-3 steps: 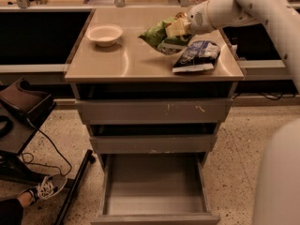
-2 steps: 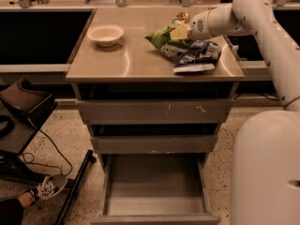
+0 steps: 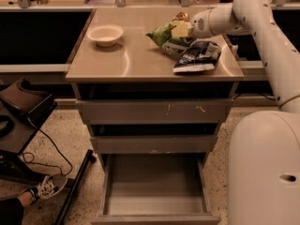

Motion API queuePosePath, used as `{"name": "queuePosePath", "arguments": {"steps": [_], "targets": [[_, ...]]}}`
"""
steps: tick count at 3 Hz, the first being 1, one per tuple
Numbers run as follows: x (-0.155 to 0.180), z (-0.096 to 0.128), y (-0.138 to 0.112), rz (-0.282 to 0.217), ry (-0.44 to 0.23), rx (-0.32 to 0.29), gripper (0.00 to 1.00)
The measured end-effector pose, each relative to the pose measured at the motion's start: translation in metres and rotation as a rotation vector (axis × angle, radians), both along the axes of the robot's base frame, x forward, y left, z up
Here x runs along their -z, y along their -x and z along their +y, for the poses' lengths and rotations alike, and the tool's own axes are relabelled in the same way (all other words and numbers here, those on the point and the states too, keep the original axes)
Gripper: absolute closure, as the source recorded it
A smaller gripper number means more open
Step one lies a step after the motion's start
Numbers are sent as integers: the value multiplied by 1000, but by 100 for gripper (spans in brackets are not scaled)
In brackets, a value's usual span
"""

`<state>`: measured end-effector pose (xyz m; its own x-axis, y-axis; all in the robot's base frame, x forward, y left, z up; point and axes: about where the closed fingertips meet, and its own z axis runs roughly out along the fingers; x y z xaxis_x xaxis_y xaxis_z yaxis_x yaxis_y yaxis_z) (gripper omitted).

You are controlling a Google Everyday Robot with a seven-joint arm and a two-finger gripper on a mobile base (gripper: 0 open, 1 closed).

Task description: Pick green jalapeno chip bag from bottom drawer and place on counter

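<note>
I think this is a robot test lab: grey drawer cabinet (image 3: 154, 111), speckled floor (image 3: 70, 135), loose cable (image 3: 51, 142); the gripper (image 3: 181, 29) is over the counter (image 3: 136, 55).

The white and pale yellow gripper (image 3: 180, 30), near the back right corner of the counter (image 3: 136, 62), releases a green bag (image 3: 161, 33) with lighter green print. The counter is glossy tan, the other bag (image 3: 199, 56) is blue and white, the bowl (image 3: 105, 34) is cream, and the bottom drawer (image 3: 154, 189) is plain grey.

Your white rounded robot arm (image 3: 262, 36) rises from the bulky white base (image 3: 262, 168) at the right of the view, forearm pointing left. Your pale yellow two-finger gripper (image 3: 182, 29) sits low over the rear right of the smooth tan desk (image 3: 140, 55).
</note>
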<state>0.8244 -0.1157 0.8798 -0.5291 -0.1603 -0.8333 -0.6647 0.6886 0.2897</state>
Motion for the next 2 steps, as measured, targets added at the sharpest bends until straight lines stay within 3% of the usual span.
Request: {"name": "queuePosePath", "arguments": {"steps": [2], "targets": [[0, 0, 0, 0, 0, 0, 11]]}}
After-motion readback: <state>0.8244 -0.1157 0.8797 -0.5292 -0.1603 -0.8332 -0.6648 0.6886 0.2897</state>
